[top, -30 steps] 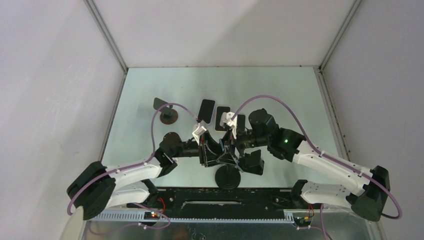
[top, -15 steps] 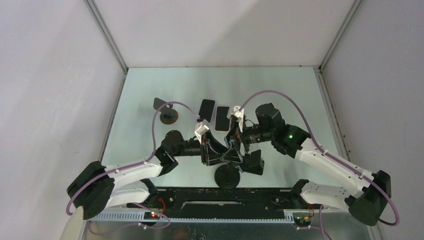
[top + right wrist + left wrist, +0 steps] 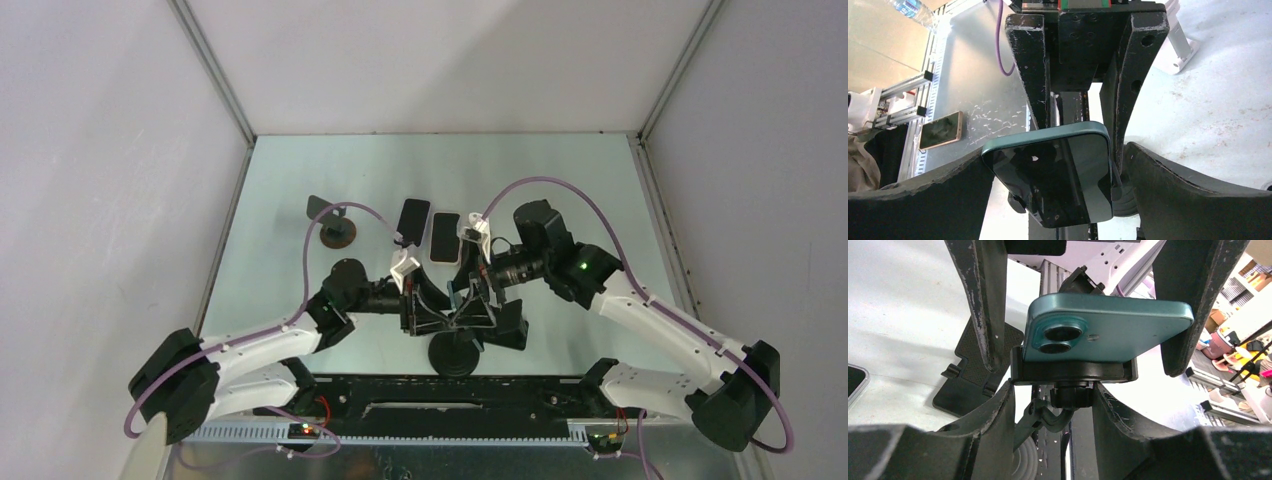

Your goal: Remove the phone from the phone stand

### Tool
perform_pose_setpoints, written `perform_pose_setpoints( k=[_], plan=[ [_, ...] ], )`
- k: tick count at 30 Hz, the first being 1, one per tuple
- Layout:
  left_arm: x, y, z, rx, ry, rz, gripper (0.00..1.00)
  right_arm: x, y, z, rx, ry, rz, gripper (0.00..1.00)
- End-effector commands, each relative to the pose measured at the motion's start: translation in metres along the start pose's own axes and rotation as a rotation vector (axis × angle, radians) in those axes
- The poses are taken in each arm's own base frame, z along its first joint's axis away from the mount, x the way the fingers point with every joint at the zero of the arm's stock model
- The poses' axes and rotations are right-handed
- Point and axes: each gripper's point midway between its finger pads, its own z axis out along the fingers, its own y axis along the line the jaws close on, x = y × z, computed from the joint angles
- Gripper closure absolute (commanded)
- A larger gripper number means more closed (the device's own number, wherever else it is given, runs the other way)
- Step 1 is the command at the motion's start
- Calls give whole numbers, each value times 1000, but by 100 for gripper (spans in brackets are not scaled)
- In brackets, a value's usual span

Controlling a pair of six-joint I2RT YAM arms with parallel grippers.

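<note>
A teal phone [image 3: 1108, 327] with two camera lenses stands on its edge in the black head of the phone stand [image 3: 1073, 372]; its dark screen [image 3: 1058, 185] faces my right wrist camera. My left gripper [image 3: 1054, 402] is shut on the stand's head and knob just under the phone. The open right gripper [image 3: 1055, 157] has a finger on either side of the phone, with a gap on the right side. From above, both grippers [image 3: 425, 312] [image 3: 480, 303] meet over the stand's round base [image 3: 455, 355].
Two more phones [image 3: 413, 218] [image 3: 445, 235] lie on the table behind the grippers. A second stand [image 3: 335, 230] is at the back left. A black holder [image 3: 512, 325] sits right of the base. A gold phone [image 3: 940, 131] lies beyond the table's rail.
My right gripper has gone from mostly open to wide open and now straddles the phone. Its wrist has shifted slightly back and right. The left gripper has kept its hold.
</note>
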Motion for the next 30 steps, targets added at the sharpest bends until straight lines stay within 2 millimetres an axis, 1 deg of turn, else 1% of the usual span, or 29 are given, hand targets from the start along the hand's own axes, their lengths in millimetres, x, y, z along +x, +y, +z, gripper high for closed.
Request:
perform_pose_setpoints(
  k=[1, 4, 8, 11, 16, 21, 23, 27, 30],
  plan=[
    [-18, -23, 3, 107, -19, 111, 100, -25, 3, -6, -1, -56, -102, 1],
    [-19, -24, 3, 116, -21, 112, 100, -23, 6, -6, -24, -49, -128, 1],
    [-20, -24, 4, 119, -19, 114, 100, -15, 8, -3, -40, -21, -190, 1],
    [-19, -24, 4, 119, -18, 113, 100, -12, 8, -2, -41, -10, -224, 3],
    [-18, -23, 4, 116, -14, 110, 100, -17, 0, -3, 8, -21, -238, 11],
    [-17, -22, 4, 114, -13, 110, 100, -15, -12, -7, 98, -12, -228, 15],
    [-17, -22, 4, 112, -13, 108, 100, -13, -13, -8, 112, -5, -221, 15],
    [-17, -20, 4, 109, -14, 108, 100, -8, -12, -10, 124, 14, -218, 10],
    [-16, -20, 5, 110, -11, 106, 100, -8, -11, -10, 126, 15, -223, 11]
  ],
)
